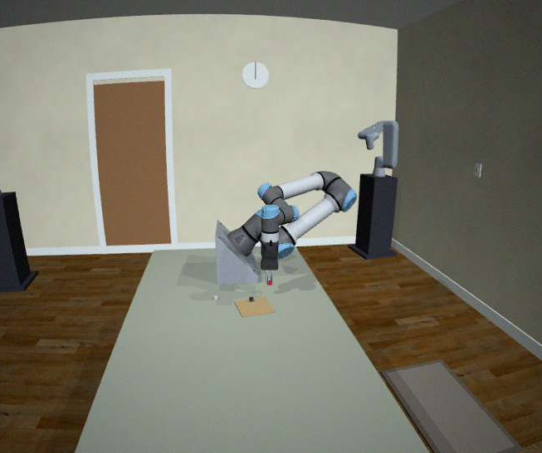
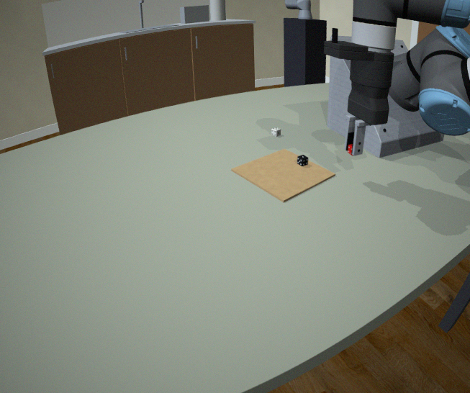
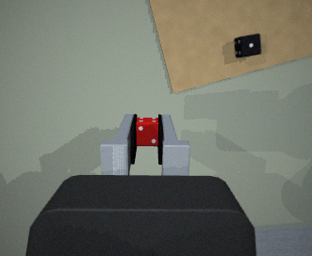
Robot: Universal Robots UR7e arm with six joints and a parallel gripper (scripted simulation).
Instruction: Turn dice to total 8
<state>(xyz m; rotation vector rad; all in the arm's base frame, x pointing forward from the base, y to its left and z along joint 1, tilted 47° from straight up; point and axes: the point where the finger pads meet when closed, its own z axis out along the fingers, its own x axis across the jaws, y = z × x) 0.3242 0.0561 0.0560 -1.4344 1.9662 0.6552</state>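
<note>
My gripper (image 3: 147, 129) is shut on the red die (image 3: 147, 131) and holds it a little above the table, off the mat's far right side; it also shows in the exterior view (image 2: 355, 148) and the top view (image 1: 269, 281). The tan mat (image 2: 283, 173) lies flat on the table. The black die (image 2: 302, 160) sits on the mat near the middle of its far right edge, showing one pip on top in the wrist view (image 3: 248, 46). The white die (image 2: 276, 131) lies on the bare table beyond the mat, also seen in the top view (image 1: 215, 296).
The arm's grey wedge-shaped base (image 2: 378, 127) stands right behind the gripper. The table's right edge (image 2: 459, 253) curves away beyond the mat.
</note>
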